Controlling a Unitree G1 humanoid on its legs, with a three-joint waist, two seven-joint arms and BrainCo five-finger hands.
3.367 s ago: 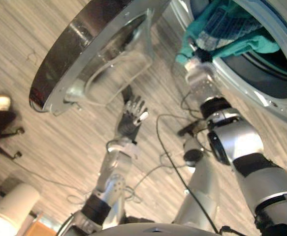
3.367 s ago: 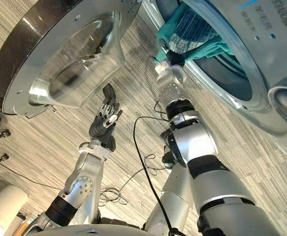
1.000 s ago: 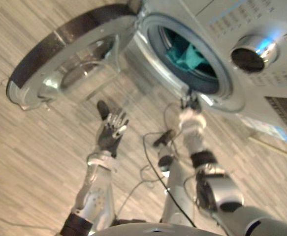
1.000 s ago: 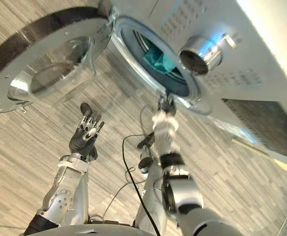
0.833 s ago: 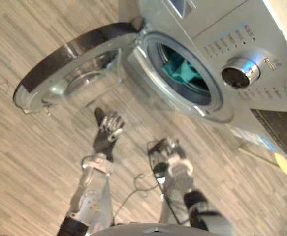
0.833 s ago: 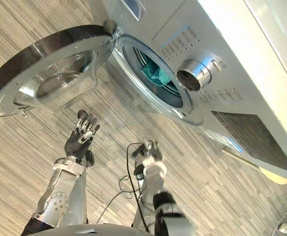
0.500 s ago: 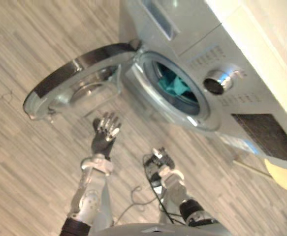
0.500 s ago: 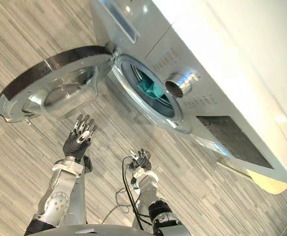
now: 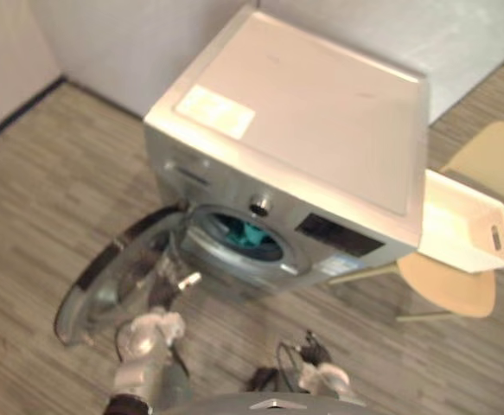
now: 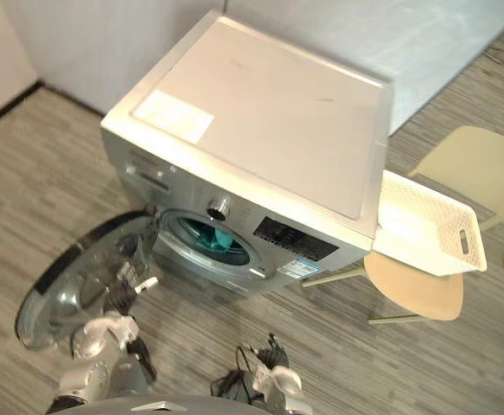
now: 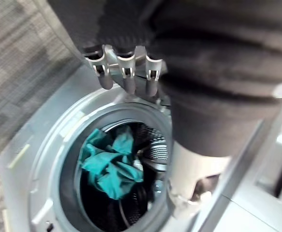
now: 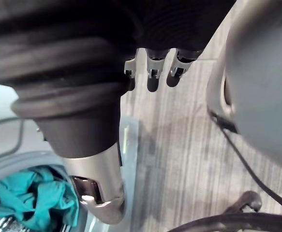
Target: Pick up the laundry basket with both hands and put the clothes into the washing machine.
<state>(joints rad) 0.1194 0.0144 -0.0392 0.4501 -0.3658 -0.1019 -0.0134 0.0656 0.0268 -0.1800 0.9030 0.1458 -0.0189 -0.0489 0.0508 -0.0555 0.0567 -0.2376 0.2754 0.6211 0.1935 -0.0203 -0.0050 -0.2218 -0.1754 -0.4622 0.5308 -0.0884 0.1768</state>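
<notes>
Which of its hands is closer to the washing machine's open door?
Left. The left hand is in front of the open door; the right hand hangs farther right, over the floor.

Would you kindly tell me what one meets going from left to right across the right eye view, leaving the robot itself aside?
open round glass-and-metal washer door → teal clothes in the drum → black control panel → white perforated plastic laundry basket

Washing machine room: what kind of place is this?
Probably a laundry corner in a home or a test room. A silver front-loading washing machine stands with its door open, teal clothes lie inside it, and a white laundry basket rests on a pale chair beside it.
</notes>
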